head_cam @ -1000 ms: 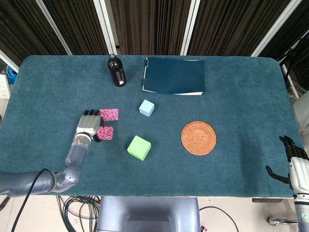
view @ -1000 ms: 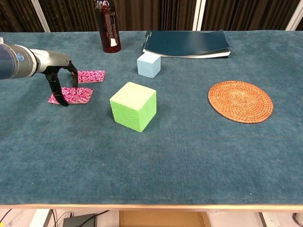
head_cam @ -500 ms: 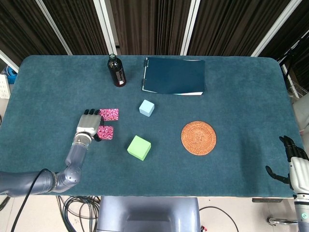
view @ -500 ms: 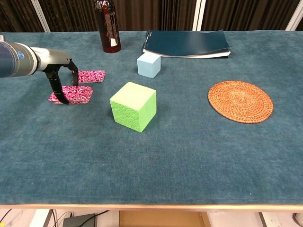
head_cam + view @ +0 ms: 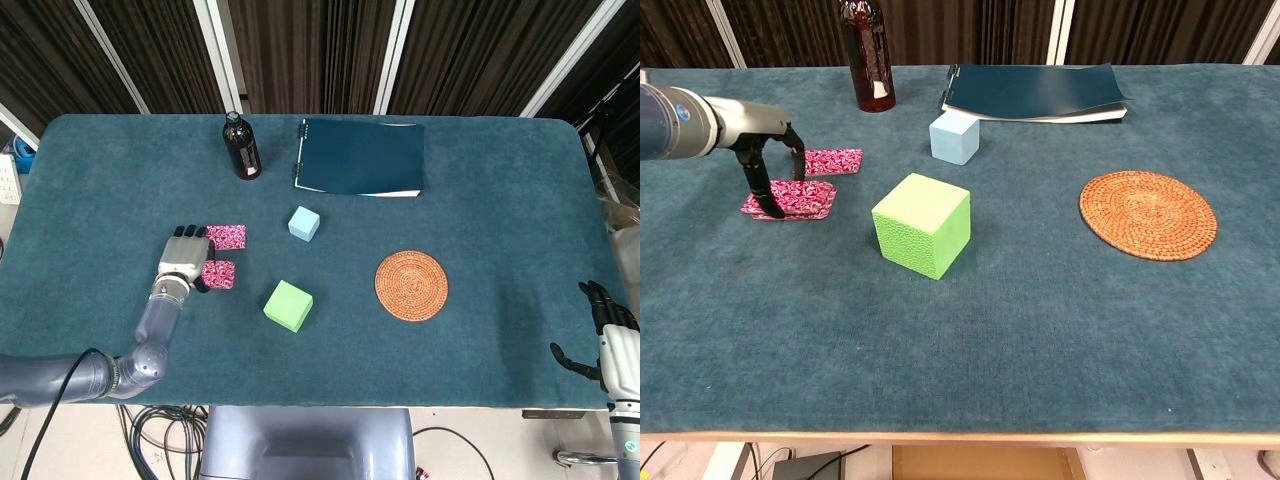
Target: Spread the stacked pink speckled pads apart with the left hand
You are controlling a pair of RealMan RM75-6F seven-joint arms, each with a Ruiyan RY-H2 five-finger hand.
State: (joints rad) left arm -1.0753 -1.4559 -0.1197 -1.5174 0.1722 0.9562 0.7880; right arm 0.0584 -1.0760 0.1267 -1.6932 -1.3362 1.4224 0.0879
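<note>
Pink speckled pads point(image 5: 808, 180) lie apart, edges separate; left hand point(image 5: 765, 165) fingers point(image 5: 758, 188) press the nearer one.

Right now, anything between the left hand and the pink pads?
Nothing visible. The left hand is already over the near pink pad, fingertips down at its left end. The far pink pad lies apart behind it. The green cube sits off to the right.
</note>
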